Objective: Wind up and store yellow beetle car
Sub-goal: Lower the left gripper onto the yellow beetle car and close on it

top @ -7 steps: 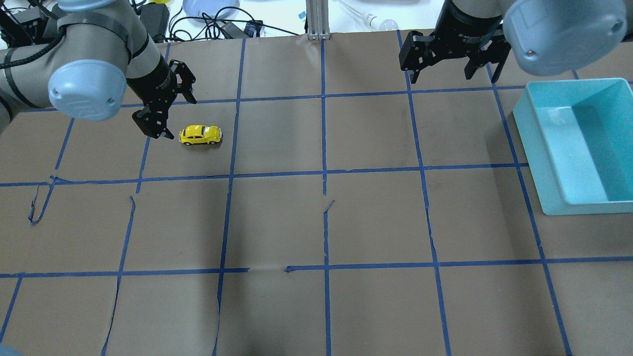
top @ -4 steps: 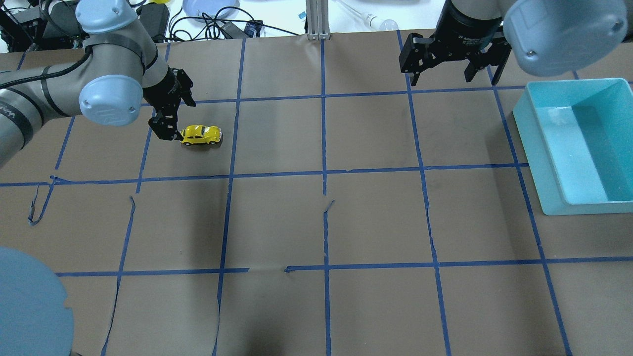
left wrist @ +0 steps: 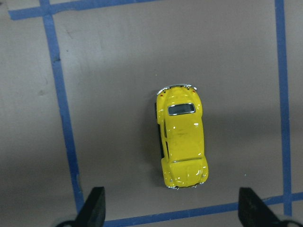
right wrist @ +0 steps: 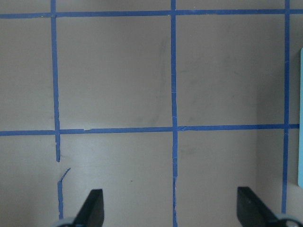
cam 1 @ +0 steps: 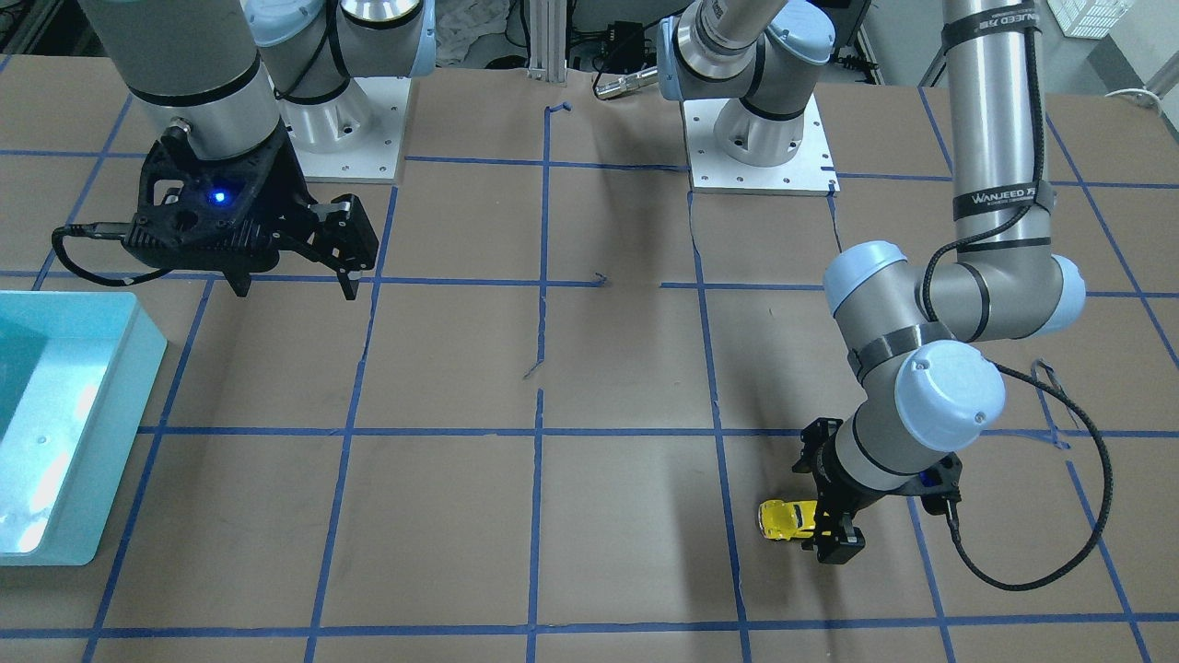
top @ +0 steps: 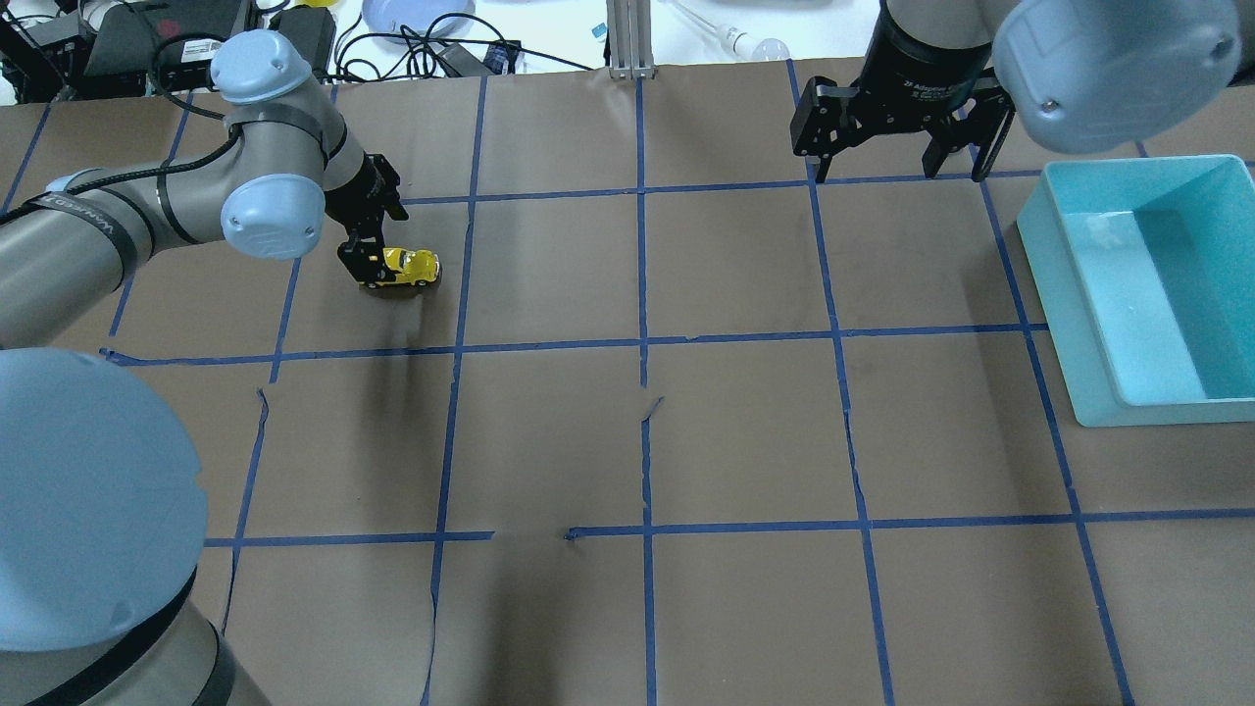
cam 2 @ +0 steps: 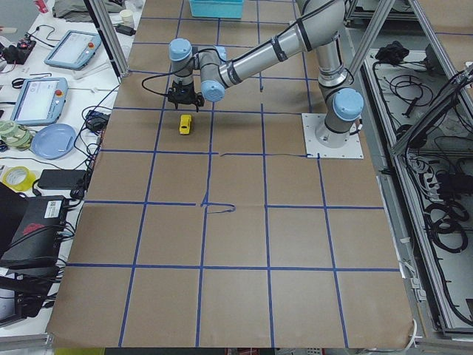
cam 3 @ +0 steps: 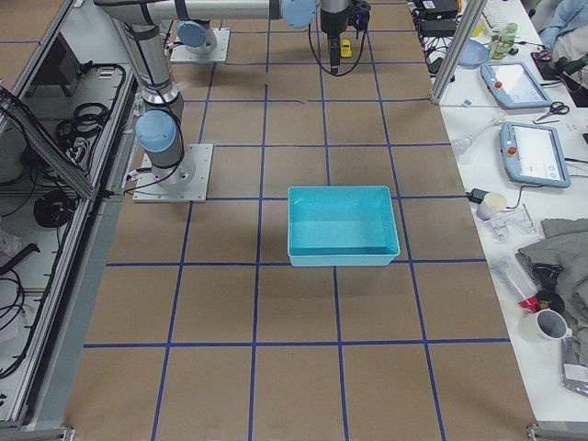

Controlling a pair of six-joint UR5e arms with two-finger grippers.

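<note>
Released left end effector [top: 366, 259] hovers above yellow beetle car [top: 413, 267]; right end effector [top: 894, 169] likewise released.

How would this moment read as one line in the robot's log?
left gripper: open, above yellow beetle car | car: on table, ungrasped | right gripper: open, empty | teal bin: empty

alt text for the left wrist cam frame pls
A yellow beetle car sits on the brown paper-covered table, seen from straight above. The left gripper is open, its fingertips at the bottom edge, wide apart and not touching the car. Blue tape lines run on all four sides of it.
</note>
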